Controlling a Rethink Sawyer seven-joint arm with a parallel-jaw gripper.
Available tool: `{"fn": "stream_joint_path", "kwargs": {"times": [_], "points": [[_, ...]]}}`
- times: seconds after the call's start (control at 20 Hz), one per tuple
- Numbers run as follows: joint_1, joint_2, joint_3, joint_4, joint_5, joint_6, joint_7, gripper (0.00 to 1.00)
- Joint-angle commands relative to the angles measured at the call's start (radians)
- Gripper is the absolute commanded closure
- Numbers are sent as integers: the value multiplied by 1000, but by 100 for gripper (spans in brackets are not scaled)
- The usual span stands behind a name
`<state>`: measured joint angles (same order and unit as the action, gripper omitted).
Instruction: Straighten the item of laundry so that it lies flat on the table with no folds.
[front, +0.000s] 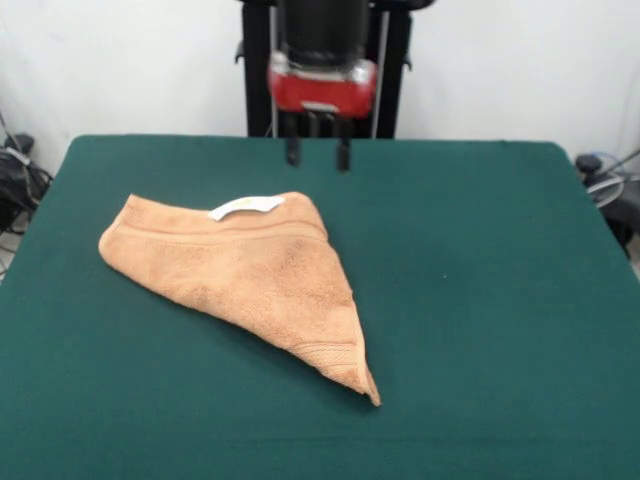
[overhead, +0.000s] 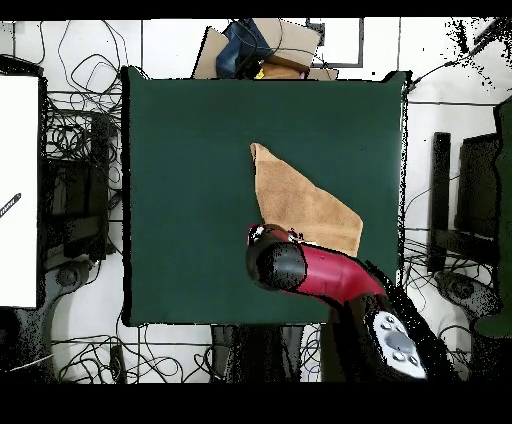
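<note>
My jaws (front: 317, 153) hang apart, empty, above the towel's (front: 250, 280) far edge. The towel lies folded into a triangle mid-tabletop (front: 480, 300). I'd pinch only the top layer at the near tip, then peel it open.

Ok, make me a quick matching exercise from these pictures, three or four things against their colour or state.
Things:
1. towel
2. table
3. tag
4. gripper

Descriptions:
A. dark green
B. white, at the towel's far edge
C. open, above the table, holding nothing
D. tan, folded into a triangle

Pairs: 1-D, 2-A, 3-B, 4-C
</note>
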<state>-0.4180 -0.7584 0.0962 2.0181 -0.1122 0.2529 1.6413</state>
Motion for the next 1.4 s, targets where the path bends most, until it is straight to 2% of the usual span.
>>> {"fn": "stream_joint_path", "kwargs": {"times": [0.05, 0.4, 0.7, 0.9, 1.4], "points": [[70, 176, -30, -101, -6, 7, 149, 0], [94, 222, -25, -133, 47, -52, 199, 0], [47, 196, 16, -103, 54, -67, 192, 0], [47, 166, 20, -79, 62, -57, 203, 0], [51, 187, 4, -83, 68, -58, 204, 0]]}}
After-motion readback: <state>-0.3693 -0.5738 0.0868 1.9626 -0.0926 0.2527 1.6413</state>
